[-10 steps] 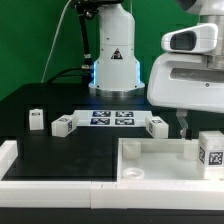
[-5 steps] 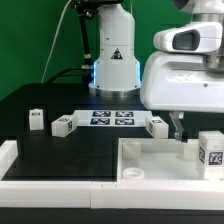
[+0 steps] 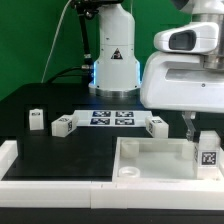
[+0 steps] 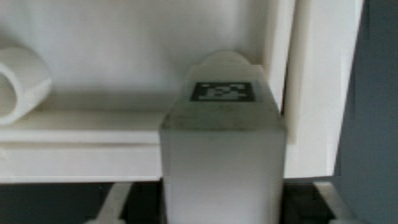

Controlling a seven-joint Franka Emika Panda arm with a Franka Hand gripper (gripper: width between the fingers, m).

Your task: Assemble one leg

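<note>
A leg (image 3: 207,152), a small white block with a black-and-white tag, stands at the exterior view's right on the large white panel (image 3: 150,165). In the wrist view the same leg (image 4: 222,130) fills the middle, tag facing the camera. My gripper (image 3: 192,128) holds it from just above and behind. In the wrist view my gripper (image 4: 222,205) is closed on the leg, with a finger on each side. Three more legs lie on the black table: one (image 3: 36,119), one (image 3: 63,125) and one (image 3: 158,125).
The marker board (image 3: 112,119) lies flat between the loose legs. The robot base (image 3: 115,60) stands behind it. A white rim (image 3: 10,155) runs along the table's front at the exterior view's left. The panel has a round corner socket (image 4: 15,85).
My gripper has shifted a little toward the exterior view's left and closed on the leg on the panel. The other legs have not moved.
</note>
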